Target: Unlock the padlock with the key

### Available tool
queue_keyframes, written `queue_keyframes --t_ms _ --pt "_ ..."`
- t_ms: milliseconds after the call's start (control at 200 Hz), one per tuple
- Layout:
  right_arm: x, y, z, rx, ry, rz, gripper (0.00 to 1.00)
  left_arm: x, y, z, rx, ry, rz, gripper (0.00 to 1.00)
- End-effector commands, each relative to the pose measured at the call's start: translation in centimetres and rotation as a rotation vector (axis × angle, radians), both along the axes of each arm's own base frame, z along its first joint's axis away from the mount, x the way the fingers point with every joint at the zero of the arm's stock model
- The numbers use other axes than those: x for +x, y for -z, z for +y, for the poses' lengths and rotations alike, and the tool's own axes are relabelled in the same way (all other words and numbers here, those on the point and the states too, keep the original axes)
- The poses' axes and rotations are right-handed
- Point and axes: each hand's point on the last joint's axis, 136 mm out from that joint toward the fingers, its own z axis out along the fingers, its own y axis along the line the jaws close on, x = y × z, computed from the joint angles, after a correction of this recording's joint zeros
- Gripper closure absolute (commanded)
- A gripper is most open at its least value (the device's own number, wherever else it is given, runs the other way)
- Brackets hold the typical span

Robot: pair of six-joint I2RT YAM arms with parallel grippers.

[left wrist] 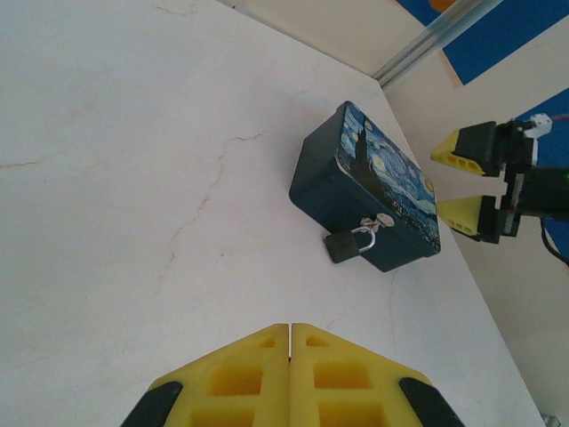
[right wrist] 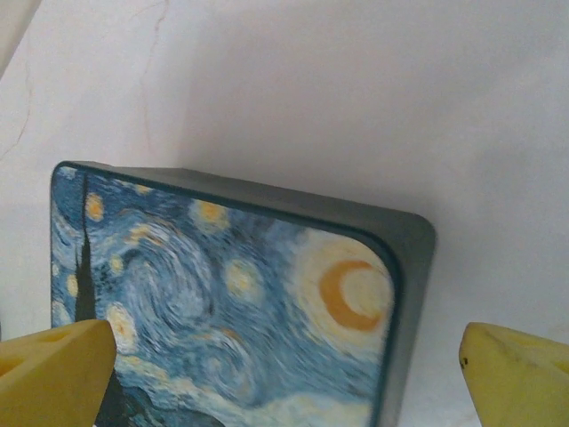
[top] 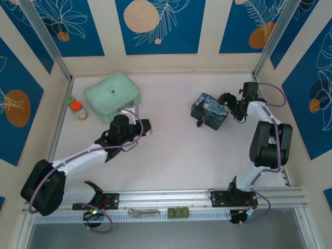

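Blue leaf-print walls [top: 155, 26] close in a white counter [top: 176, 161]. Mint-green case [top: 111, 96] at 10 o'clock on the counter. Starry-night tin [top: 210, 110] at 2 o'clock, well apart from the case. Right fingers [right wrist: 53, 365] spread wide, just beside the tin's 3 o'clock end, clear of it. Left fingers [left wrist: 240, 374] pressed together, the key held at their tips, near counter centre, pointing toward the tin. Orange-capped bottle [top: 79, 110] at 9 o'clock, by the wall. Padlock [left wrist: 342, 245]: dark body on the counter against the tin's front wall, at its 7 o'clock corner, shackle hooked through the clasp.
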Motion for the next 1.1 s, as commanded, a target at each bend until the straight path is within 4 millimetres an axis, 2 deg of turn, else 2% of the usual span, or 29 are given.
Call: queue_keyframes --t_ms 0,285,470,680,790,875,995,1095 --pt "0.9 0.0 1.7 0.003 -0.109 -0.014 0.01 0.0 -0.9 1.1 -0.013 -0.041 -0.024 1.0" --pt "2.3 2.3 7.6 -0.181 -0.395 0.049 0.12 -0.4 -1.7 2.1 0.016 -0.066 -0.058 1.0" --pt "2.5 3.1 13.6 -0.254 -0.62 0.037 0.13 -0.7 -2.2 2.4 -0.001 -0.074 -0.072 1.0" --pt "1.9 3.4 20.2 -0.292 -0.842 -0.008 0.17 -1.2 -2.7 2.4 -0.03 -0.065 -0.078 1.0" --pt "1.4 2.0 23.5 -0.252 -0.918 -0.062 0.17 -1.2 -3.4 2.1 -0.055 -0.051 -0.085 1.0" --pt "1.3 -0.1 24.9 -0.254 -0.931 -0.121 0.17 -1.1 -4.1 1.5 -0.074 -0.029 -0.096 1.0" --pt "0.7 -4.7 25.6 -0.245 -0.905 -0.233 0.16 -0.8 -5.0 0.7 -0.104 0.0 -0.113 1.0" --pt "-1.4 -8.5 26.3 -0.225 -0.905 -0.333 0.15 -0.5 -5.9 0.0 -0.154 0.017 -0.118 1.0"
